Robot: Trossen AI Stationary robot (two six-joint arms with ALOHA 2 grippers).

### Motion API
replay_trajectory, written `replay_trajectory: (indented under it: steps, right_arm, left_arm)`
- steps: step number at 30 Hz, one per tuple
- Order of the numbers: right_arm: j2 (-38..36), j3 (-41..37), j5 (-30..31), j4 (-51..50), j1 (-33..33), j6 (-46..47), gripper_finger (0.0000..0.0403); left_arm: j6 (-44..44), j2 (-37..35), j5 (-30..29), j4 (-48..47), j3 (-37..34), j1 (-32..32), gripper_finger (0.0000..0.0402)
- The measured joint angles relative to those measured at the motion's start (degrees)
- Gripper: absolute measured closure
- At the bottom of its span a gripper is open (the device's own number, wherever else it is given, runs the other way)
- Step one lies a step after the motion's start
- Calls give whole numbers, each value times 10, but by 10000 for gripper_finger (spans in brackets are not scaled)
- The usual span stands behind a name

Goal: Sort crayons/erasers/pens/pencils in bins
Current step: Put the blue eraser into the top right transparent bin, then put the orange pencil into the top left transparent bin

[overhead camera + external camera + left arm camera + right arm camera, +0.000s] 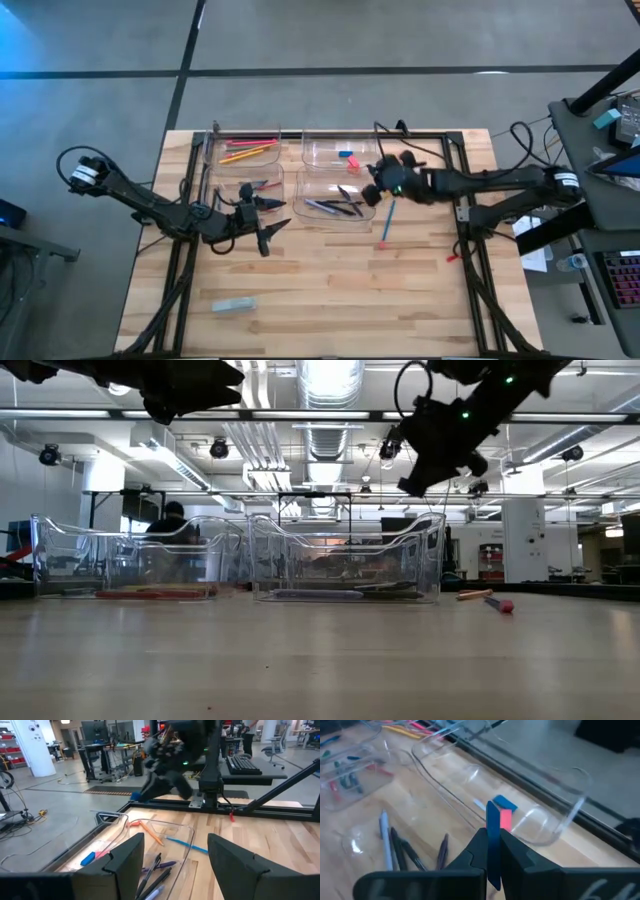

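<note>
Four clear bins stand at the table's far middle. One holds pencils (245,150), one holds a blue (504,802) and a pink-red eraser (505,819), one holds crayons (258,186) and one holds pens (335,207). My right gripper (372,188) hangs above the pens' and erasers' bins, shut on a small blue eraser (492,827). My left gripper (262,225) stands open beside the crayons' bin, level, with nothing between its fingers (125,865). A blue pencil (387,222) with a pink-red eraser end lies on the wood right of the bins. My right gripper pinches the blue eraser between its two fingers by its flat sides (493,845). The eraser stands on edge, and its free end (492,812) reaches past the fingertips. The fingers slant down from the table's right side. The eraser is lifted clear, above the bins.
A pale grey-green block (233,305) lies near the table's front left. Black frame rails (462,215) run along the table's sides and back. An orange stick (150,832) lies by the pens' bin. Bare wood spreads between the bins and the near edge.
</note>
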Motion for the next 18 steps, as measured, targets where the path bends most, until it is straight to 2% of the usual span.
replay_trajectory:
  steps: [6,10,14,18]
  right_arm:
    - [42,35,-77,24,-98,-51,383]
    - [75,60,-151,31,-148,-78,366]
    - [107,92,-177,34,-173,-96,332]
    - [127,121,-185,24,-175,-114,274]
  left_arm:
    - [-3,0,2,0,-1,0,199]
    - [-3,0,3,0,-1,0,199]
    - [-1,0,3,0,-1,0,199]
    - [0,0,5,0,-1,0,199]
